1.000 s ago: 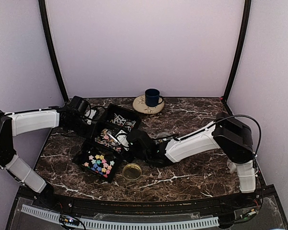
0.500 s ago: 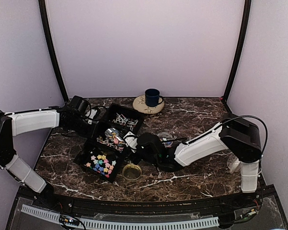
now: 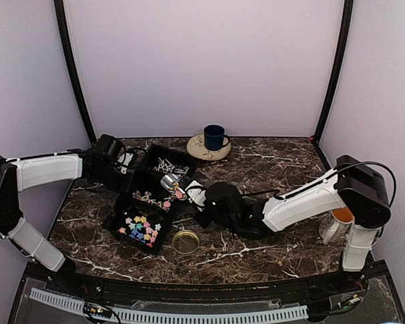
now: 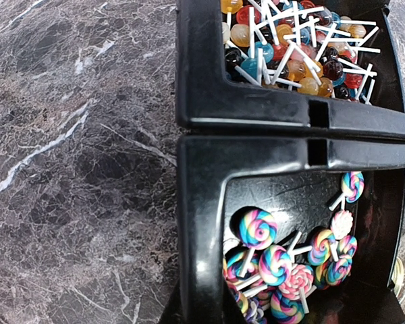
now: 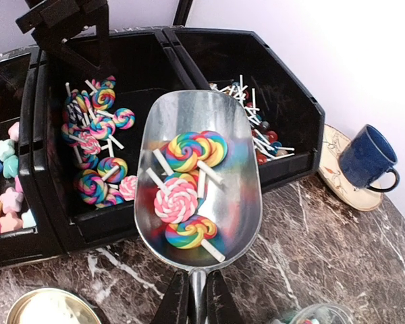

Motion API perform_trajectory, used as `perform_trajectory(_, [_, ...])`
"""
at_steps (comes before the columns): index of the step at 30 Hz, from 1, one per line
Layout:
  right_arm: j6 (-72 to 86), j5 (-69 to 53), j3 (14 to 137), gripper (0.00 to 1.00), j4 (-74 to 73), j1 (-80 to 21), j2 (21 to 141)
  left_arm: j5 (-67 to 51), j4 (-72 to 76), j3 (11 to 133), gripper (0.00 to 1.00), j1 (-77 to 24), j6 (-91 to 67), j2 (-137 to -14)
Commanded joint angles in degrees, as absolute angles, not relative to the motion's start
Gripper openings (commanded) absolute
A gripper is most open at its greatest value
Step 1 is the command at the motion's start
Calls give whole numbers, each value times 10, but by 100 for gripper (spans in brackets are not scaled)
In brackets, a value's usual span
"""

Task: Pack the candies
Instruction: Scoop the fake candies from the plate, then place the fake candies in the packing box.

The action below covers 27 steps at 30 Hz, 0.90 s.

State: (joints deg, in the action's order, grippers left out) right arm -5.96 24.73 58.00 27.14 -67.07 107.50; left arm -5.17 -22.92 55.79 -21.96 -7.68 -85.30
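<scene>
A black three-part tray [image 3: 131,181] holds the candies: pastel stars [image 3: 140,229] in the near part, swirl lollipops [image 3: 148,198] in the middle part, and small ball lollipops [image 3: 167,167] in the far part. My right gripper [image 5: 197,273] is shut on the handle of a metal scoop [image 5: 243,196]. The scoop carries several swirl lollipops [image 5: 177,200] and hangs over the tray's right edge and the table. In the top view the right gripper [image 3: 197,196] and scoop [image 3: 170,181] sit beside the middle part. My left gripper [image 4: 196,314] clamps the tray's left wall [image 4: 202,202].
A gold lid [image 3: 185,241] lies in front of the tray. A small clear jar [image 5: 317,316] is at the right wrist view's bottom edge. A blue mug [image 3: 214,137] stands on a plate at the back. An orange-filled cup [image 3: 337,223] stands at far right.
My right gripper has pulled the scoop up and back to the right out of the middle part, now loaded with swirl lollipops. The left arm has not moved.
</scene>
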Motion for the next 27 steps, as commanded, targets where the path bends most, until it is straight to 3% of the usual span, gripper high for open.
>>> perform_trajectory(1, [-71, 290, 550, 0, 252, -665, 1021, -83, -190, 588, 0, -218, -89, -826])
perform_trajectory(13, [-54, 350, 445, 0, 197, -649, 878, -91, -188, 588, 0, -218, -88, -826])
perform_trajectory(27, [-18, 378, 469, 0, -70, -606, 773, -95, -187, 587, 0, -218, -89, -825])
